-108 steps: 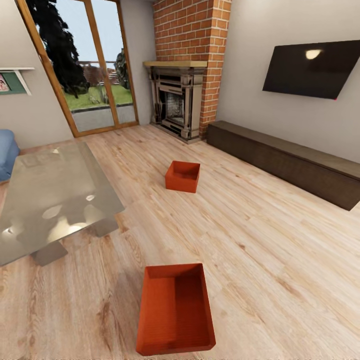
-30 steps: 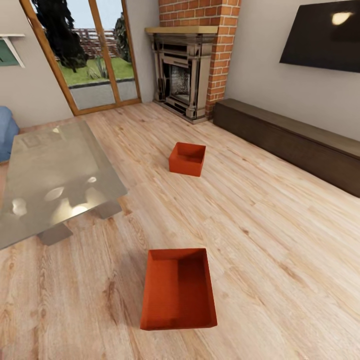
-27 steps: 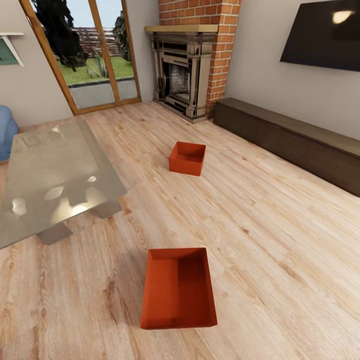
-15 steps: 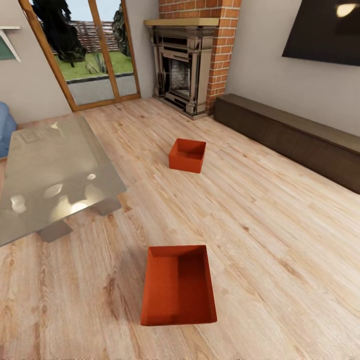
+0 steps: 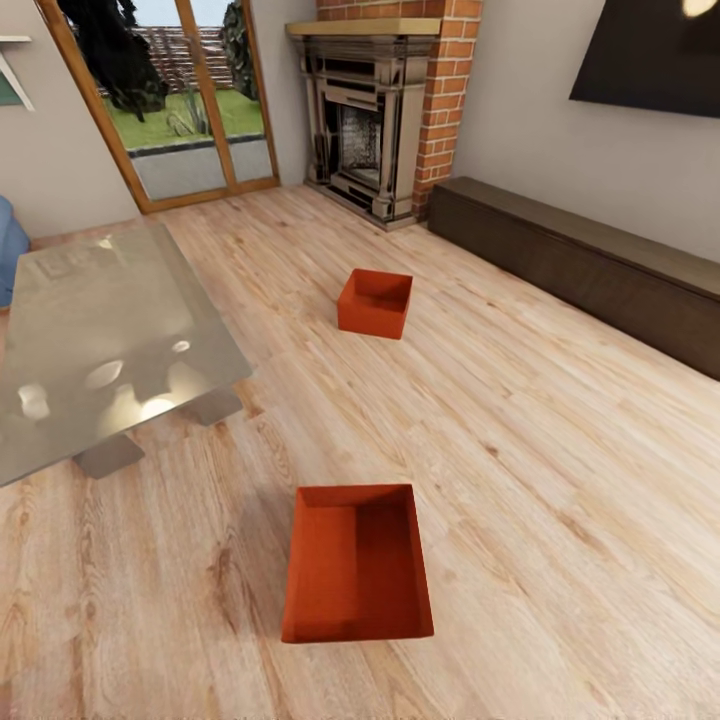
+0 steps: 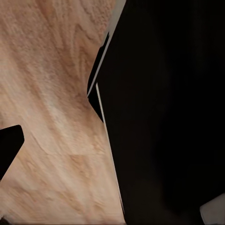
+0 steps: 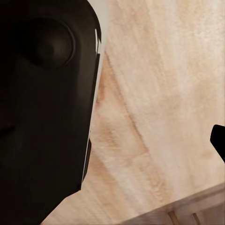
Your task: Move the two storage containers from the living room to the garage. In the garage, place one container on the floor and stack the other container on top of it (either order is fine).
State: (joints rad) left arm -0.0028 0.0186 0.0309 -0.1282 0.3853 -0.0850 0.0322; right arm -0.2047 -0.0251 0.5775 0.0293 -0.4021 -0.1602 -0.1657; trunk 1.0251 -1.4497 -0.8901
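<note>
Sitting open-topped on the light wood-plank floor (image 5: 560, 470) of the living room, the nearer storage container (image 5: 357, 565) lies close in front of the robot, its orange-red walls plain and its inside empty. The farther storage container (image 5: 375, 303) rests on the same planks well beyond it, toward the red-brick fireplace (image 5: 385, 110), the two boxes well apart. A glass table (image 5: 90, 340) stands off to the left of both, and a long low dark cabinet (image 5: 590, 270) runs along the right wall under a dark screen (image 5: 650, 55). Wood-framed glass doors (image 5: 165, 100) fill the far left.

Both wrist cameras look down at wood planks past dark bulky robot parts. A dark sliver at one edge of each may be a fingertip, but I cannot tell whether either gripper is apart or together, nor how the containers lie relative to them.
</note>
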